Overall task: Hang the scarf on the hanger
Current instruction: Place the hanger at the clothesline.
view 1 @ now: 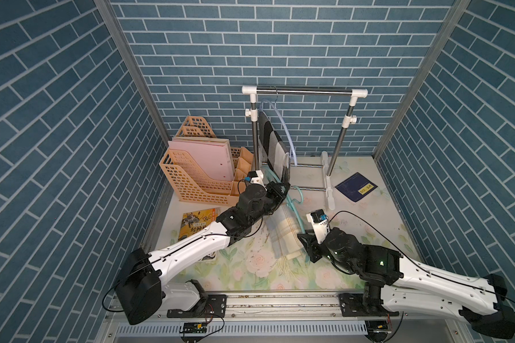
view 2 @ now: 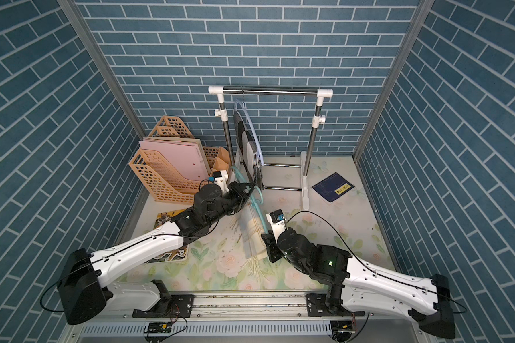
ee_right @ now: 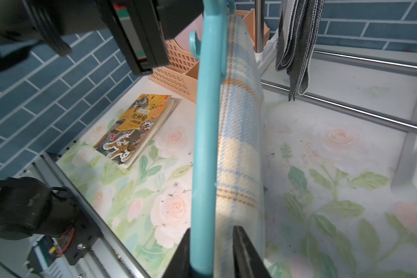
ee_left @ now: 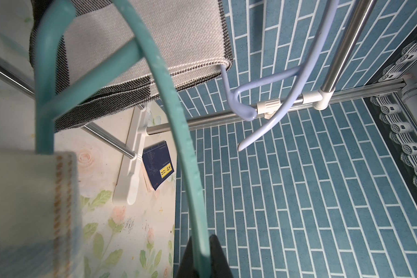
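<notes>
– Okay, left hand clamped on teal hanger, scarf draped over its bar. And right hand?
– Jaws straddle bar and scarf, narrow; gripping or not, cannot tell. Pinch both, keep hanger level.

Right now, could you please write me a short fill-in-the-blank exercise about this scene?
1. The left tool is shut on the ____ hanger.
2. The tool straddling that hanger beside the plaid scarf is the ____ one.
3. The scarf already hanging on the rack is ____, not plaid.
4. The yellow-covered book lies partly under the robot's ____ arm.
Missing words: teal; right; grey; left.
</notes>
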`<state>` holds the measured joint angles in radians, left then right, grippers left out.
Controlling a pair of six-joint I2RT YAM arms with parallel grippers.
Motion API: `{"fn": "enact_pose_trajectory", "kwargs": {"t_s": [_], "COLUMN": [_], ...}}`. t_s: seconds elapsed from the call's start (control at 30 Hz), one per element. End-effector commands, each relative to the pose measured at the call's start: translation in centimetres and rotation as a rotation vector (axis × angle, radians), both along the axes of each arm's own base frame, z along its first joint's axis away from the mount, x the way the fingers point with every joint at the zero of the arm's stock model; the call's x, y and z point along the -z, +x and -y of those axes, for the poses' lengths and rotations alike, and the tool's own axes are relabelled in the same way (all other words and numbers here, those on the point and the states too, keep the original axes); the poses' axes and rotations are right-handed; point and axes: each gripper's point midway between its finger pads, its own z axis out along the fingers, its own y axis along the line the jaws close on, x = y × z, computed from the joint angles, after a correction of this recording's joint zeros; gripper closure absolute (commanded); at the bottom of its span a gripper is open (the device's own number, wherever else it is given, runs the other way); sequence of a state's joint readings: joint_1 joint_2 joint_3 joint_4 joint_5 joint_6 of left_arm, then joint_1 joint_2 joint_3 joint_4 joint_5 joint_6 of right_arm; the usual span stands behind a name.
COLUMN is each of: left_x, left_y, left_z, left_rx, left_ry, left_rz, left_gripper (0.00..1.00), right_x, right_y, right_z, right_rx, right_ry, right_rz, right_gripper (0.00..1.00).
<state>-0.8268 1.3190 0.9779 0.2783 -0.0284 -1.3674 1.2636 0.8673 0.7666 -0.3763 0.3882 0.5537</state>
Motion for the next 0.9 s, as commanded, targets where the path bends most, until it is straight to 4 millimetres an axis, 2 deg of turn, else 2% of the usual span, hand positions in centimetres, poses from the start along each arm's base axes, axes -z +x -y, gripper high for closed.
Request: {"fn": "enact_pose_trajectory", "kwargs": {"t_s": [0.0, 0.07, 0.1, 0.13, 0.2, 0.23, 0.3, 0.5, 0.57, 0.63, 0.7, 0.87], "left_x": [-3.4, -3.4, -3.4, -3.3, -3.3, -3.1, -2.8, -1.4, -0.9, -0.7, -0.7, -1.1], "left_y": [-0.1, -0.2, -0.3, -0.3, -0.5, -0.6, -0.8, -1.3, -1.4, -1.6, -1.7, -2.0], "left_z": [-0.5, -0.6, -0.7, -0.7, -0.8, -1.0, -1.3, -1.5, -1.9, -3.0, -4.4, -6.8], "left_rx": [-0.012, -0.010, -0.009, -0.008, -0.004, -0.005, -0.008, 0.005, -0.001, -0.024, -0.059, -0.111], "left_ry": [-0.068, -0.071, -0.072, -0.071, -0.072, -0.071, -0.064, -0.036, -0.005, 0.032, 0.070, 0.135], "left_rz": [0.053, 0.052, 0.053, 0.052, 0.055, 0.055, 0.057, 0.045, 0.038, 0.048, 0.056, 0.093], "left_gripper": [1.00, 1.00, 1.00, 1.00, 1.00, 0.96, 0.70, 0.28, 0.19, 0.14, 0.04, 0.02], "right_x": [-0.5, -0.6, -0.7, -1.0, -2.0, -2.6, -3.6, -5.5, -6.1, -6.5, -7.0, -7.6], "right_y": [0.9, 1.1, 1.4, 1.6, 1.8, 1.9, 2.1, 2.3, 2.2, 2.1, 1.6, 0.0], "right_z": [0.1, 0.0, 0.2, 0.4, 0.9, 1.2, 1.7, 2.5, 3.0, 3.7, 4.4, 6.3], "right_rx": [0.059, 0.078, 0.097, 0.114, 0.143, 0.154, 0.176, 0.216, 0.231, 0.246, 0.246, 0.218], "right_ry": [-0.017, -0.035, -0.041, -0.043, -0.021, -0.009, 0.002, 0.016, 0.024, 0.022, 0.017, -0.054], "right_rz": [0.014, 0.012, 0.014, 0.019, 0.030, 0.034, 0.040, 0.039, 0.032, 0.016, -0.008, -0.098], "right_gripper": [0.83, 0.88, 0.97, 1.00, 1.00, 1.00, 1.00, 1.00, 1.00, 1.00, 1.00, 1.00]}}
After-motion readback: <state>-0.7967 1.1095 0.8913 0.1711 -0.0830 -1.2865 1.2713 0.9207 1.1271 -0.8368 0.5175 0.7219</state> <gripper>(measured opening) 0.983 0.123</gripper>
